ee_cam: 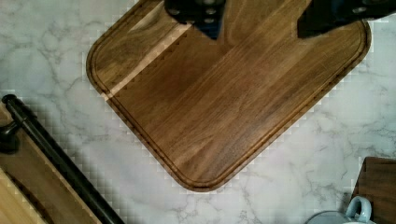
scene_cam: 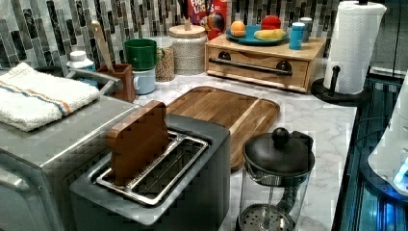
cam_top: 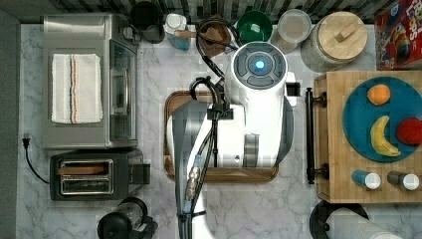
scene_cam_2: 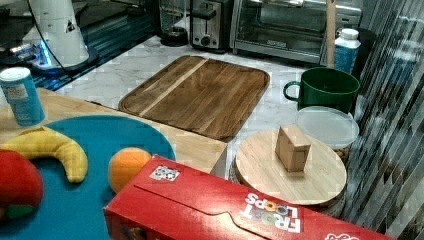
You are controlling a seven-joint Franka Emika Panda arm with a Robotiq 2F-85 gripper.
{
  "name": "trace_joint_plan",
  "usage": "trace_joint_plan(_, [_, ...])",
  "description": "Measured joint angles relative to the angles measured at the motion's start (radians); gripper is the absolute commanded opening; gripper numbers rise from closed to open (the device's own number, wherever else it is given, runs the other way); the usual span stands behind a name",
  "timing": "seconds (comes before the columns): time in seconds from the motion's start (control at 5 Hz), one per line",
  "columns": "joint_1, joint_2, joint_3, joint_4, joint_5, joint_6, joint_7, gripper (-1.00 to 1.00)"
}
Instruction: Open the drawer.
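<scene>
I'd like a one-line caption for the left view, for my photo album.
Kitchen counter: closed drawer under a fruit plate, wooden tray mid-counter, toaster and French press up front.

My arm (cam_top: 249,114) covers the middle of the tray (cam_top: 171,99) in the top view, so only its rim shows around me there. In the wrist view my gripper (ee_cam: 261,18) is cut by the picture's edge; two dark fingers (ee_cam: 196,11) poke in, set apart, their tips just in frame. The drawer (ee_cam: 28,186) sits in a corner there, its handle (ee_cam: 56,158) running off the edge. In the right view the cereal box (scene_cam_2: 240,210) hides part of the box top, and the red fruit (scene_cam_2: 17,182) is cut off. The paper towel roll (cam_top: 353,226) is cropped in the top view
</scene>
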Motion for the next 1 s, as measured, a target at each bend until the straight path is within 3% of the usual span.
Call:
trace_joint_plan(0.6, [-0.009,0.013,0.007,-0.028,-0.007,0.019,-0.006,1.00])
trace_joint_plan(1.0, [-0.022,-0.020,-0.001,-0.111,-0.008,0.094,-0.247,1.00])
